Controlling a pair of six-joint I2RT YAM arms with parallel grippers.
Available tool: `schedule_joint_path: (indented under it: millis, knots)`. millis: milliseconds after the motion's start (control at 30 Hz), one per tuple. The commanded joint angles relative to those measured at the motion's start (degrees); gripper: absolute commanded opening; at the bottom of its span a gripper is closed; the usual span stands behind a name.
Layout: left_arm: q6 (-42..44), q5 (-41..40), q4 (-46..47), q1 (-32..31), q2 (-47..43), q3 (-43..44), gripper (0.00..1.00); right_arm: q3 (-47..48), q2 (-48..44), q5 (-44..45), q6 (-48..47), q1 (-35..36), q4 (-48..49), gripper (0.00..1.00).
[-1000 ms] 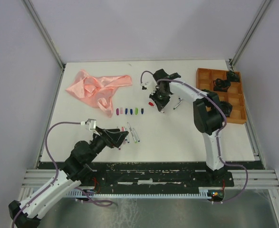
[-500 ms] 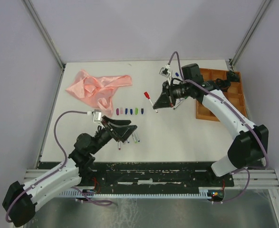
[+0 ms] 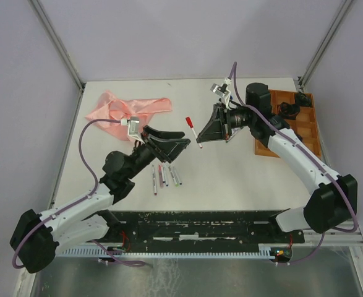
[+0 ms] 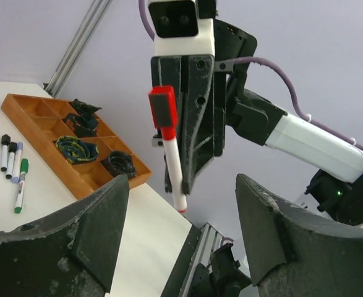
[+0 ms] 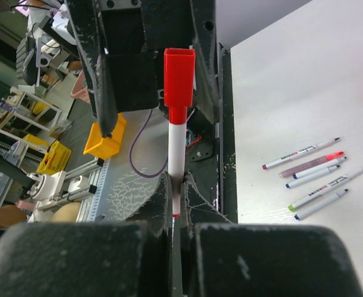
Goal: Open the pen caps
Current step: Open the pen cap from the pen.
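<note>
Top external view showed the white tabletop (image 3: pixel 249 179) with both arms lifted over its middle, their ends nearly meeting just left of centre. The orange tray (image 3: pixel 314 127) sat at the right edge and the pink cloth (image 3: pixel 116 111) at upper left, both well apart from the work. The left hand (image 3: pixel 185 138) was spread wide and held nothing. The right hand (image 3: pixel 201 140) was pressed together, pinching the red-capped pen (image 3: pixel 195 133) by its bare tail end, in the air, with the red cap (image 3: pixel 188 120) pointing up-left toward the other hand.

Biggest risk, as I judged it, was the two hands knocking together, since they faced each other closely and the left fingers (image 4: pixel 94 229) flanked the pen without touching it. Next, those fingers might have closed on the white barrel instead of the cap: in the left wrist view the cap sat above centre, higher than the fingertips. A pull from there would have dragged the whole pen out of the thin pinch, or levered it sideways, because it was gripped so far from the cap. A freed cap could also have dropped and rolled. Beneath the left arm, the loose pens (image 3: pixel 164 175) lay in a close row and could have been swept by a low elbow.

Dark print ran along those barrels in the right wrist view, too small to read; no brand or label was legible anywhere.
</note>
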Motion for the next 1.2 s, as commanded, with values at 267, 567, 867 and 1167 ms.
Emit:
schedule_joint_path:
  millis: [267,567,867,1167]
  knots:
    - [-1.67,0.88,-1.23,1.60,4.61,9.89,0.62,0.18,-0.59,-2.36,0.04,3.86,2.65,0.00]
    - [-1.94,1.04,-1.94,1.90,4.91,10.40,0.47,0.96,0.56,-1.86,-4.07,5.26,-1.59,0.00]
    - [-1.90,3.27,-2.71,1.88,4.58,10.44,0.04,1.68,0.67,-0.87,-6.99,5.34,-4.91,0.00]
    - [-1.51,4.45,-2.44,1.93,4.76,8.84,0.03,1.16,-0.36,0.34,-7.64,5.35,-5.15,0.33]
